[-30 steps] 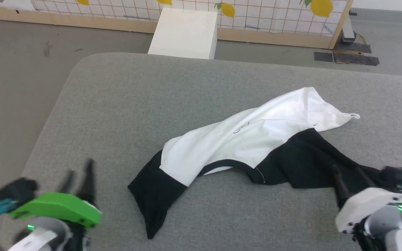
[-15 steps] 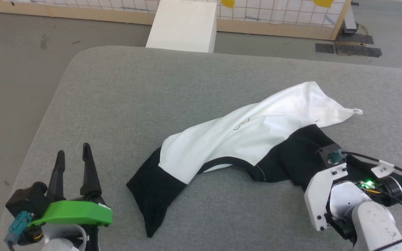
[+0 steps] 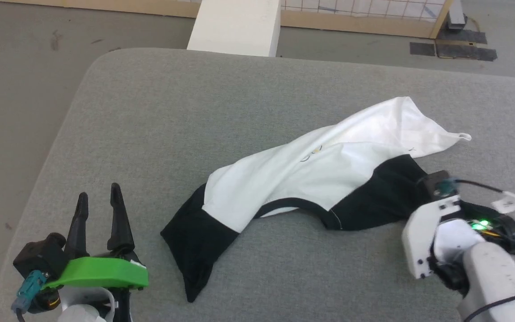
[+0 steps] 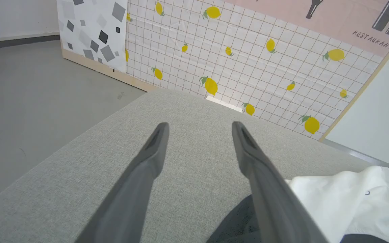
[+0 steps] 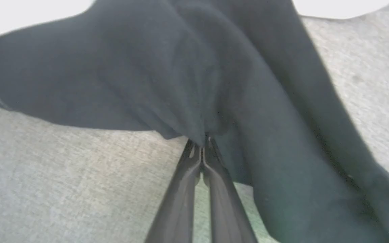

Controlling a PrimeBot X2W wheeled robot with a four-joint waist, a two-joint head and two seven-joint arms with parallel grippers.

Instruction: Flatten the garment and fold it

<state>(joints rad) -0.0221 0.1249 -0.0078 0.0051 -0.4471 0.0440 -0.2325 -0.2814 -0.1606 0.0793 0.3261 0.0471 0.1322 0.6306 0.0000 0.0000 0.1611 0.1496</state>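
Observation:
The garment lies crumpled across the grey padded table, its white body bunched up and a black sleeve trailing toward the near left. My right gripper is shut on a pinch of the garment's black cloth at its near right end. In the head view the white right wrist hides those fingers. My left gripper stands open over bare table at the near left, apart from the black sleeve. In the left wrist view the left gripper has nothing between its fingers, with the garment off to the right.
A white box stands on the floor past the table's far edge. A lemon-printed wall panel runs behind it. The table's rounded far left corner drops off to grey floor.
My right gripper has gone from open to shut, pinching the black cloth. The left gripper has risen into fuller view and steadied. The head camera has tilted down a little.

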